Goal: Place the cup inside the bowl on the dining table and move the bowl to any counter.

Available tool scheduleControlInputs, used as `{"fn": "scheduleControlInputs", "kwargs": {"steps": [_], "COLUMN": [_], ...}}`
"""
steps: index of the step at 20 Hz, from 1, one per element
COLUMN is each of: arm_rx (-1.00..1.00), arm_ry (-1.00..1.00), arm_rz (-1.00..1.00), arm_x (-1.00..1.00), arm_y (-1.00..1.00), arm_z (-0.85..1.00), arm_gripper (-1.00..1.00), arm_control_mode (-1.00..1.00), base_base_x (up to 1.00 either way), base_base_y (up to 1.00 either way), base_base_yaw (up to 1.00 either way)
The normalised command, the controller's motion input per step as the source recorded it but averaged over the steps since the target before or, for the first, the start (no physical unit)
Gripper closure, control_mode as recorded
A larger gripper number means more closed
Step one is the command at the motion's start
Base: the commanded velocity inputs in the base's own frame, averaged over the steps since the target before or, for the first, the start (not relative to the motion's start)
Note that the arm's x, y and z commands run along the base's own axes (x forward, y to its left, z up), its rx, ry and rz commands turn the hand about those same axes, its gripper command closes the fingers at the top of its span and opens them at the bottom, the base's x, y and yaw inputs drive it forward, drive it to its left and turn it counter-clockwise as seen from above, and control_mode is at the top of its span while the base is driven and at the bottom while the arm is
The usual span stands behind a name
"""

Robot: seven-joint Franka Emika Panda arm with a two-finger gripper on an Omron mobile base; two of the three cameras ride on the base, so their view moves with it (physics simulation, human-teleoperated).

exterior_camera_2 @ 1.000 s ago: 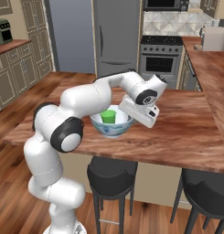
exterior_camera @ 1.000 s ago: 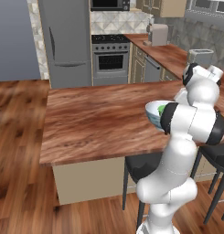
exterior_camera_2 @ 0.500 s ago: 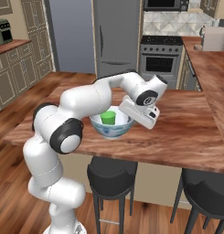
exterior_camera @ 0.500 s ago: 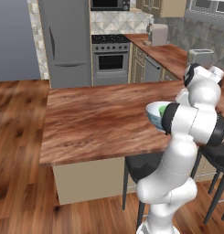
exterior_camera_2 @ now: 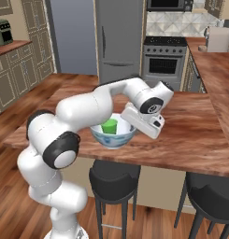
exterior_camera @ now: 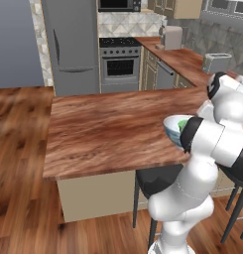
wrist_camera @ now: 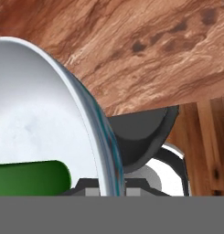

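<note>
**Bowl with cup held at the near edge of the surface**

The arm has moved back a little since the earlier frames, carrying the bowl and the cup with it toward the near edge, with at most a slight lift of the bowl that is hard to confirm.

From the right base view, the bowl [exterior_camera_2: 113, 134] is at the near edge of the dining table [exterior_camera_2: 190, 135], above a dark stool [exterior_camera_2: 113, 175]. The green cup [exterior_camera_2: 109, 126] stands upright inside it. The end effector [exterior_camera_2: 133, 128] meets the bowl's right rim, its fingers hidden behind the hand, so this view alone does not show the grip.

The hand view fills that gap. The bowl's rim [wrist_camera: 102, 137] runs edge-on up from between the fingertips, white inside on the left, blue pattern on the right, so the end effector [wrist_camera: 104, 192] is clamped on the rim. The cup [wrist_camera: 31, 177] shows as a green band low inside the bowl. Beyond the rim lie the wood-grain surface [wrist_camera: 145, 50] and the stool seat [wrist_camera: 141, 137].

The left base view hides most of the bowl [exterior_camera: 171, 130] behind the arm's elbow, with a sliver of the cup [exterior_camera: 182, 124] visible. It does show the counter [exterior_camera: 185, 59] along the far right wall, carrying a toaster [exterior_camera: 217, 62], well apart from the bowl.
</note>
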Motion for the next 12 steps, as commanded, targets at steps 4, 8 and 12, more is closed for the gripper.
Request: {"fn": "scheduleControlInputs", "kwargs": {"steps": [4, 8, 12], "arm_rx": [0.00, 0.00, 0.00], "arm_ry": [0.00, 0.00, 0.00], "arm_rz": [0.00, 0.00, 0.00], "arm_x": [-0.42, -0.47, -0.45], "arm_y": [0.00, 0.00, 0.00], "arm_z": [0.00, 0.00, 0.00], "arm_gripper": [1.00, 1.00, 1.00], "arm_control_mode": [-1.00, -1.00, -1.00], "base_base_x": [0.00, 0.00, 0.00], "base_base_y": [0.00, 0.00, 0.00], "base_base_yaw": [0.00, 0.00, 0.00]}}
